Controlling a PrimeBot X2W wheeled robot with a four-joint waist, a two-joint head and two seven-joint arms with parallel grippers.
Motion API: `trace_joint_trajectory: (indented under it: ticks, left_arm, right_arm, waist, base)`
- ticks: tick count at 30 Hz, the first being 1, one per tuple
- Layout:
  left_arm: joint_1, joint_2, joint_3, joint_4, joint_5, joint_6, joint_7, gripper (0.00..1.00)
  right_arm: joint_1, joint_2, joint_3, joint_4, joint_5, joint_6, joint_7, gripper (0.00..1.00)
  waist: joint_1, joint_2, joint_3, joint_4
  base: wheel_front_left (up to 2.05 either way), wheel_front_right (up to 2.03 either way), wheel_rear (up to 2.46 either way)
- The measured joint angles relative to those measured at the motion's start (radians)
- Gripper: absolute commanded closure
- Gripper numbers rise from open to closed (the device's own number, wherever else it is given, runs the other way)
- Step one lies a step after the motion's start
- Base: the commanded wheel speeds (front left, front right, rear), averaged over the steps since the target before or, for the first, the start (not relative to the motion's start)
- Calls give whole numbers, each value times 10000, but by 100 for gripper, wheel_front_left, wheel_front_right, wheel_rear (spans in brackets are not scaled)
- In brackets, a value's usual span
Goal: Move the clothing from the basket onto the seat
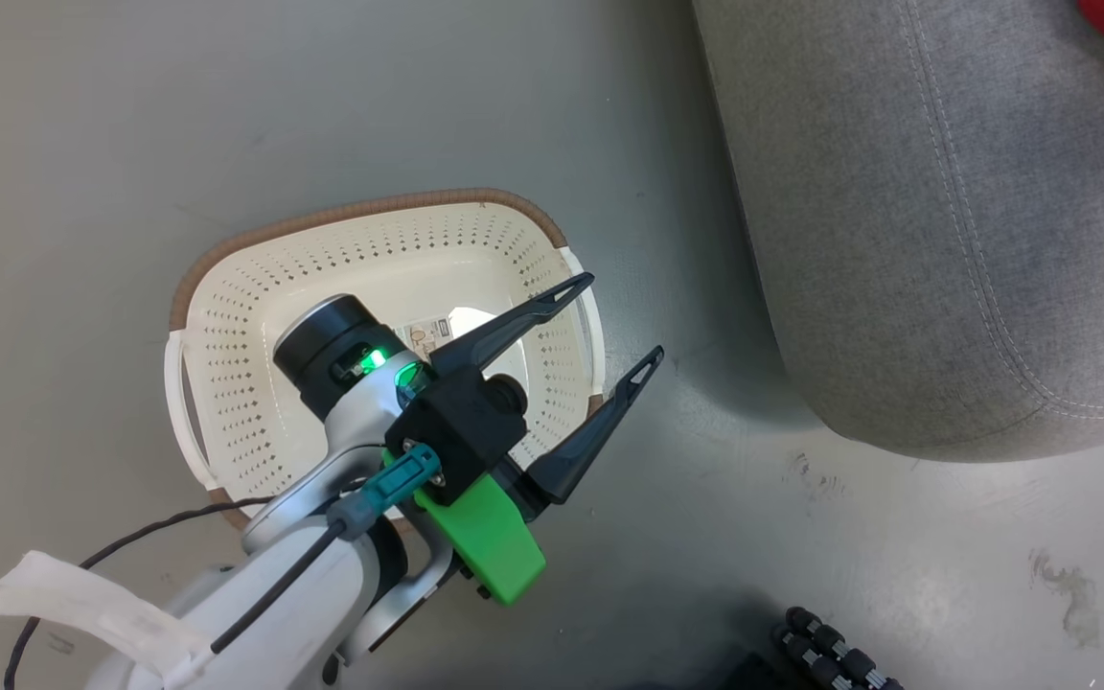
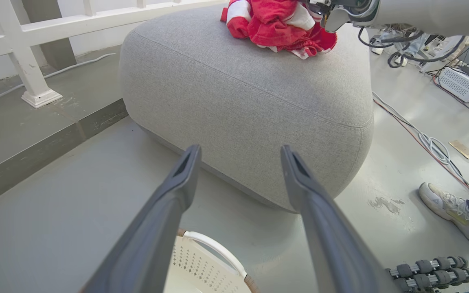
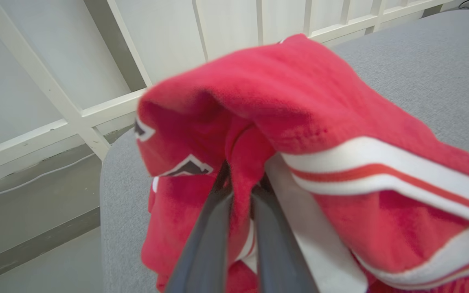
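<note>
- Your left gripper (image 1: pixel 624 316) hangs over the right-hand end of the basket (image 1: pixel 245 316); its two dark fingers are spread wide and hold nothing
- In the head view one fingertip lies over the basket's right wall, and the other is out past the rim, over the floor (image 1: pixel 82 144)
- The basket stands on the grey floor, near the seat (image 1: pixel 945 240) but apart from it; its perforated walls and a label sticker (image 1: pixel 423 335) on its bottom are in plain sight
- Your right gripper (image 3: pixel 242 179) has its fingers drawn almost together, pinching a fold of the clothing (image 3: pixel 299 101)
- The clothing is a crumpled red heap with white stripes and dark-outlined lettering; it sits on top of the seat, towards the far edge in the left wrist view
- Whether the pinched fold is lifted clear of the cushion cannot be told
- In the left wrist view the right arm (image 2: pixel 413 12) reaches in from the upper right corner and meets the heap
- A white railing (image 2: pixel 35 32) stands behind the seat
- Cables (image 2: pixel 430 142) trail over the floor to the right of the seat
- A person's pale shoe (image 2: pixel 450 207) rests on the floor at the right edge
</note>
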Motion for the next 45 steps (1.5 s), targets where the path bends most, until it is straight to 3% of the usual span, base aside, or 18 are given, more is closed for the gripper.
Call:
trace_joint_trajectory:
  ticks: [3, 5, 6, 20, 30, 38, 45]
  left_arm:
    - [-2, 6, 2, 109, -2, -2, -113, 0]
    - [-2, 6, -2, 199, -4, -10, -130, 0]
    - [-2, 4, -2, 249, -6, -10, -201, 0]
    - [-2, -44, 174, 775, -40, -81, -855, 0]
    - [320, -48, 713, 1386, -280, 284, -1348, 0]
    - [922, -109, 1022, 1764, -489, 642, -1703, 0]
    - [1504, -138, 1569, 2159, -826, 1294, -2080, 0]
  right_arm:
    - [-122, 13, 81, 221, -17, 90, -56, 98]
    - [-125, 50, 167, 336, -17, 180, -102, 6]
    - [-125, 56, 232, 399, -35, 205, -121, 0]
    - [332, 205, 579, 1127, -199, 462, -573, 0]
    - [1275, 713, 1007, 1055, -552, 612, -796, 0]
    - [1977, 882, 1340, 286, -819, 616, -832, 0]
    - [2512, 1250, 1567, -1093, -1177, 662, -836, 0]
  waist:
    - [0, 0, -79, 0]
    - [0, 0, -155, -3]
    - [0, 0, -196, -6]
    - [-1, 0, -1023, -10]
    - [-1, 0, -1863, 82]
    - [-1, 0, -2634, 222]
    - [-2, 0, -3263, 487]
  base:
    - [0, 0, 0]
    - [0, 0, 0]
    - [0, 0, 0]
    - [0, 0, 0]
    - [0, 0, 0]
    - [0, 0, 0]
    - [0, 0, 0]
